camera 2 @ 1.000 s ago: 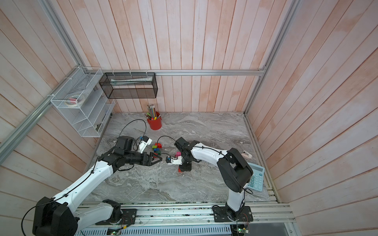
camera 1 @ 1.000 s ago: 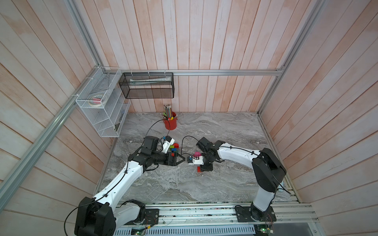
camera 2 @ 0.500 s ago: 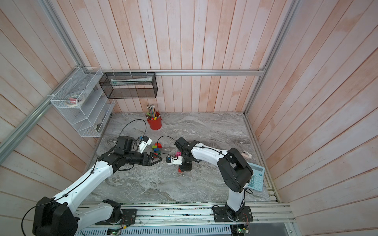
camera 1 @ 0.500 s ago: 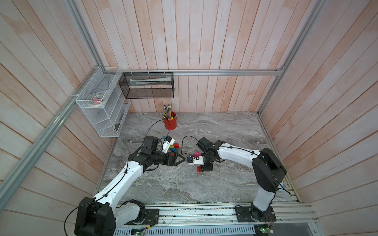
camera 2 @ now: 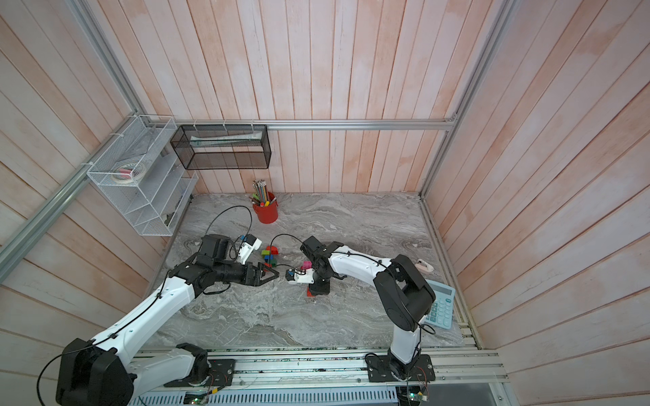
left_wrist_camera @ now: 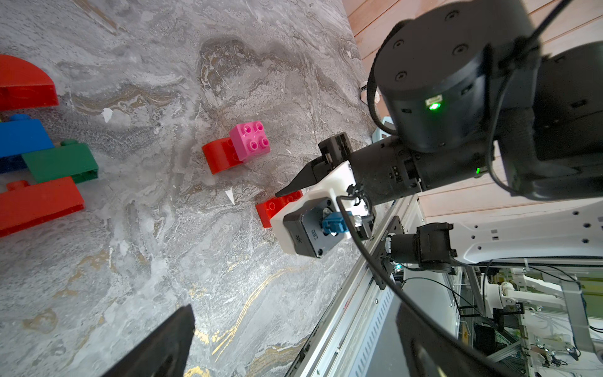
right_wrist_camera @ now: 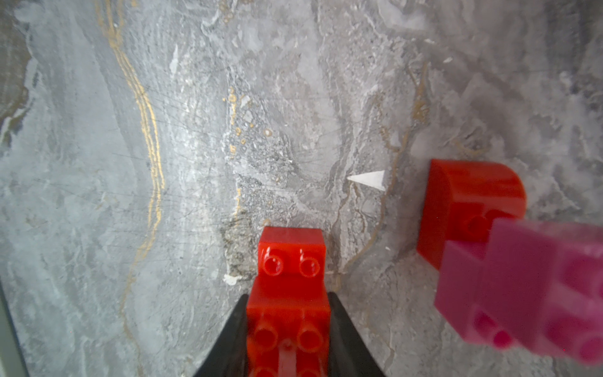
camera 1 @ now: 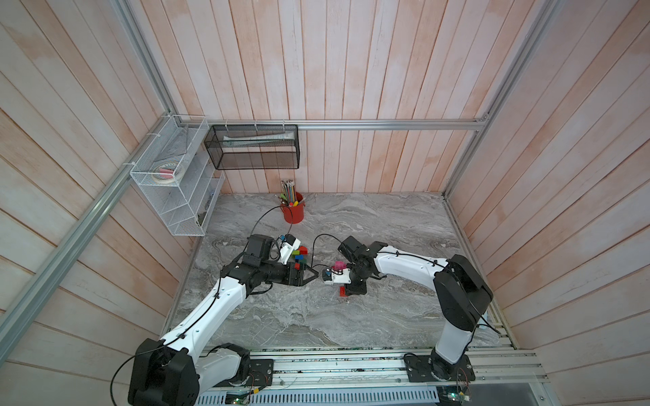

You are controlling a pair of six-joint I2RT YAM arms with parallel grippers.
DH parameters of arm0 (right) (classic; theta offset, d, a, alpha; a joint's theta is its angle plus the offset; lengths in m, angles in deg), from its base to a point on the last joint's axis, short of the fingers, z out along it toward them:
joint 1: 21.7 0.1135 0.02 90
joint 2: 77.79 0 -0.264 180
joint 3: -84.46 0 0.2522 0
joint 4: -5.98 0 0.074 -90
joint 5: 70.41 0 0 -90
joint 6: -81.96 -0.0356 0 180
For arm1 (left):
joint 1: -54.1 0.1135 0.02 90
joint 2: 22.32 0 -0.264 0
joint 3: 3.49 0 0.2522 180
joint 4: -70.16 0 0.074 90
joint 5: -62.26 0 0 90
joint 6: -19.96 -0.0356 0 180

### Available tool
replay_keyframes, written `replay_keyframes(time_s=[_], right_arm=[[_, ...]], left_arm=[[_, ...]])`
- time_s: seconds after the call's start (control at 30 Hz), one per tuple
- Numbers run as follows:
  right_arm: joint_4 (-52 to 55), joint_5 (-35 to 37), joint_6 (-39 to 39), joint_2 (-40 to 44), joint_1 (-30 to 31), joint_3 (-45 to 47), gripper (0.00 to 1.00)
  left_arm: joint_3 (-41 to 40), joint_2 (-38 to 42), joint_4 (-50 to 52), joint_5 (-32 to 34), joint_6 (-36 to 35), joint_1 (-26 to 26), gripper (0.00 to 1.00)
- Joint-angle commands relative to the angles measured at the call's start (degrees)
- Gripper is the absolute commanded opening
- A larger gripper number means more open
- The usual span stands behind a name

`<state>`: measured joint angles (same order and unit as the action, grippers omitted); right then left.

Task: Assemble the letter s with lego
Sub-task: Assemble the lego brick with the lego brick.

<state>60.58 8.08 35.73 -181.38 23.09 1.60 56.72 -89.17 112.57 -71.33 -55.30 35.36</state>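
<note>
A grey marbled surface (camera 1: 387,228) fills the floor of a plank-walled cell. The left arm (camera 1: 211,309) reaches in from the front left corner. Its jaws stand spread wide and hold nothing, hovering left of the middle with their tips towards the other arm's wrist. The right arm (camera 1: 404,263) bends in from the front right corner and points its jaws down near the middle of the surface.

A white wire rack (camera 1: 176,182) hangs on the left wall, with a roll of tape (camera 1: 165,172) on its top shelf. A black mesh basket (camera 1: 253,147) hangs above the back edge. A pale blue calculator (camera 2: 439,305) lies by the right edge, towards the front right corner; its key markings are too small to read. A red pencil cup (camera 1: 293,212) stands at the back edge, left of its middle.

The lego lies in three places. A cluster (camera 1: 299,256) sits left of the middle, just behind the left arm's wrist. In the left wrist view it includes a blue brick (left_wrist_camera: 24,137), a dark green brick (left_wrist_camera: 60,163) and a long red brick (left_wrist_camera: 39,202), packed together. Near the middle, a pink brick (left_wrist_camera: 250,140) sits on one end of a curved red brick (left_wrist_camera: 218,158). Just in front of that pair, the right arm's jaws are clamped on a stepped red brick (right_wrist_camera: 288,284), one black finger (right_wrist_camera: 346,333) on each side, low at the surface.

The back of the right wrist camera (left_wrist_camera: 310,233) reads "ZED".
</note>
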Motion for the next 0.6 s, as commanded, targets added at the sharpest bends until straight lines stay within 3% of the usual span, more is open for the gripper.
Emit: replay_keyframes(time_s=[0.0,0.57], right_arm=[[5.41,0.69,0.36,0.14,-0.24,1.07,0.20],[5.40,5.84,-4.12,-3.97,-0.10,1.93,0.18]], left_arm=[[-1.10,-0.09,-1.48,-1.14,-0.89,0.33,1.00],[-1.96,-0.29,-2.19,-1.14,-0.44,0.29,1.00]])
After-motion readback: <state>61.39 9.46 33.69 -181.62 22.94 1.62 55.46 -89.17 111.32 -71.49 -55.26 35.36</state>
